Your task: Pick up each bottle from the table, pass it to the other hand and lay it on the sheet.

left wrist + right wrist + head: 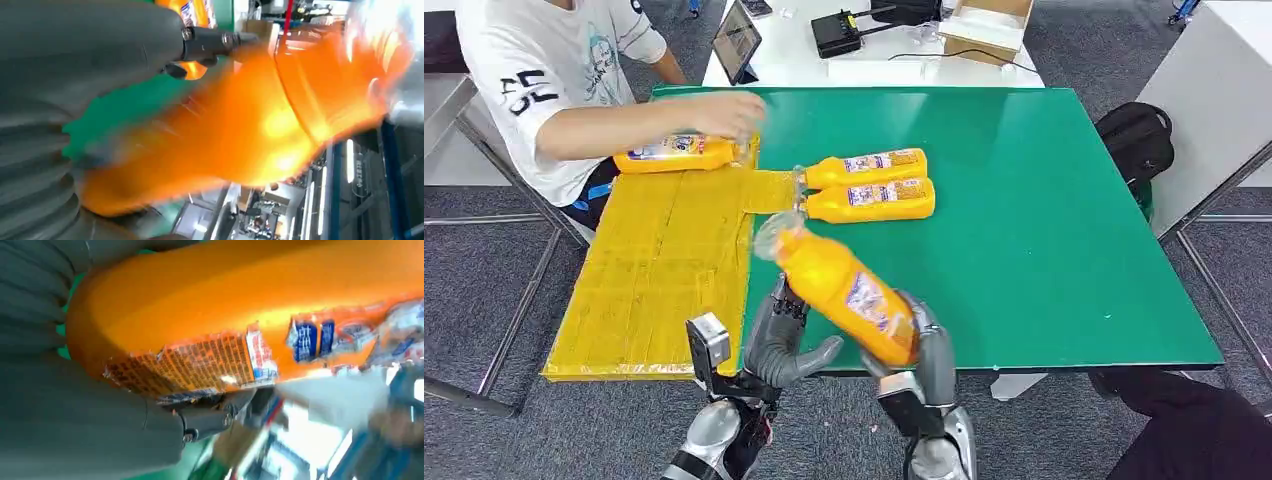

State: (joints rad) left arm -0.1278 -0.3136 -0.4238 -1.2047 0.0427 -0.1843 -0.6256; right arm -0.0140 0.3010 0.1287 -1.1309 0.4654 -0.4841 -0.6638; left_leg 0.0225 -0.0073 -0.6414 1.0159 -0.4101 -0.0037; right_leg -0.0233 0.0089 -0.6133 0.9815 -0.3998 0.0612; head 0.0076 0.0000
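Note:
My right hand (927,352) grips the base of an orange bottle (848,290) with a clear cap, held tilted above the table's front edge, cap toward the far left. My left hand (786,338) is spread just beside and under the bottle's upper half, thumb sticking out below it. The bottle (250,125) looks blurred close to the palm in the left wrist view. In the right wrist view its labelled body (225,300) lies across my right hand (75,415). Two more orange bottles (869,167) (874,200) lie side by side on the green table (1044,230). The yellow sheet (654,280) covers the table's left part.
A person in a white shirt sits at the far left, a hand (724,112) on another orange bottle (674,152) lying at the sheet's far end. Behind the green table stands a white table with a tablet (736,40), a black device and a cardboard box. A black bag (1136,135) is on the right.

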